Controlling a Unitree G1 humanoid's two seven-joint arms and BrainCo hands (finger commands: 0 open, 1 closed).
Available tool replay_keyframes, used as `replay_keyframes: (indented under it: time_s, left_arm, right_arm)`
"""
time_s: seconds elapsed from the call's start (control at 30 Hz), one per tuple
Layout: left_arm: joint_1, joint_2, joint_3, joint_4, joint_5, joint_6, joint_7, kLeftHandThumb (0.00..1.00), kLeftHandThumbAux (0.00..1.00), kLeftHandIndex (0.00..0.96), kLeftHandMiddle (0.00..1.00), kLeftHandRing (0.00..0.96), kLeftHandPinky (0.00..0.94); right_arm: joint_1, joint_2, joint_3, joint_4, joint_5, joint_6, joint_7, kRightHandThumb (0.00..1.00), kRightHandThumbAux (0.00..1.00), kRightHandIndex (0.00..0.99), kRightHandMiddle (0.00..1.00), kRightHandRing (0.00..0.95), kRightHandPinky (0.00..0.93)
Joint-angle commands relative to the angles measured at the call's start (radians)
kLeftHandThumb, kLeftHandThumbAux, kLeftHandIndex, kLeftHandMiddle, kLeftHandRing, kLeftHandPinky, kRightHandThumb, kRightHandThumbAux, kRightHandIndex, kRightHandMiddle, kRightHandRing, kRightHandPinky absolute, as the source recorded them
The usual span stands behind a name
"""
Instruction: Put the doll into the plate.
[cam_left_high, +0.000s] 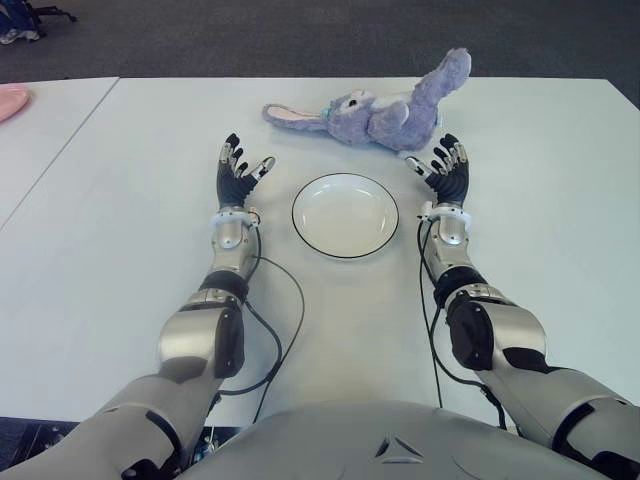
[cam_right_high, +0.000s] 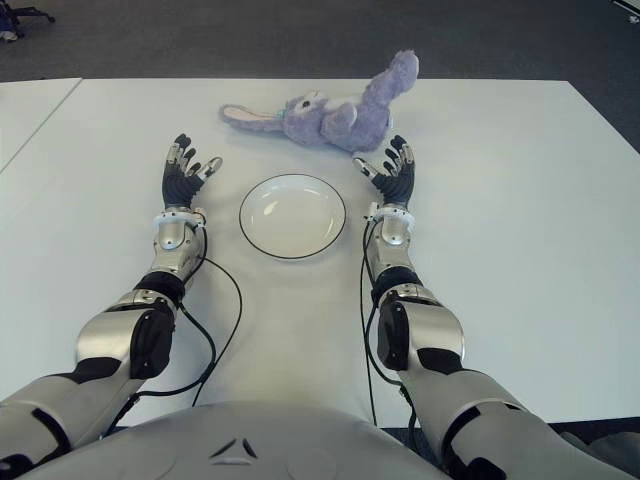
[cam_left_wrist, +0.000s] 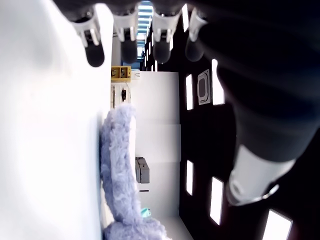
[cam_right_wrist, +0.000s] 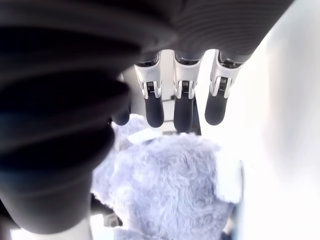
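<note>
reaching forward from the grey torso at the near edge, two silver-and-black arms lie along the white table, with thin black cables looping beside each forearm. between the wrists sits the round white shallow plate with a thin dark rim, holding nothing. the left hand shows just left of the plate, palm turned inward, its black fingers spread apart and grasping nothing; its wrist view shows the fingertips straight and loose above the table top, with the plush animal farther off. the right hand shows just right of the plate and a little farther forward, palm also facing inward, its fingers extended and separated, closed on nothing. in the right wrist view those fingertips point at lilac fur close ahead, but whether they touch it cannot be told.

beyond the plate, near the far side of the table, lies the fluffy lilac-purple plush rabbit doll. it is stretched on its side across the table, long ears with pale pink lining pointing toward the robot's left, one leg raised toward the far right. the doll is clear of the plate and nearest the right hand's fingertips.

a pale pink object shows at the far left on a neighbouring white surface. past the table edge is dark grey carpet.
</note>
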Motion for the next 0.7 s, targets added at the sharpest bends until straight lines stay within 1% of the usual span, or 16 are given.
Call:
replay_keyframes:
  time_s: [0.03, 0.37, 0.47, 0.7]
  left_arm:
    - [0.243, -0.057, 0.006, 0.142, -0.012, 0.093, -0.019, 0.0, 0.767, 0.041, 0.05, 0.053, 0.103]
    - [0.235, -0.05, -0.004, 0.147, 0.0, 0.118, 0.003, 0.0, 0.768, 0.044, 0.052, 0.061, 0.12]
    - [0.234, -0.049, -0.004, 0.147, 0.0, 0.119, 0.008, 0.0, 0.758, 0.046, 0.052, 0.063, 0.12]
    - [0.233, -0.048, 0.002, 0.149, -0.005, 0.123, 0.011, 0.0, 0.734, 0.053, 0.061, 0.068, 0.122]
  right_arm:
    - [0.142, 0.078, 0.042, 0.087, -0.033, -0.021, -0.072, 0.0, 0.839, 0.138, 0.13, 0.128, 0.151]
    - [0.069, 0.065, 0.083, 0.081, -0.063, -0.054, -0.091, 0.0, 0.787, 0.118, 0.12, 0.117, 0.152]
    - [0.039, 0.064, 0.093, 0.076, -0.065, -0.068, -0.094, 0.0, 0.792, 0.116, 0.123, 0.117, 0.151]
    - [0.003, 0.052, 0.121, 0.073, -0.08, -0.095, -0.111, 0.004, 0.818, 0.116, 0.131, 0.124, 0.16]
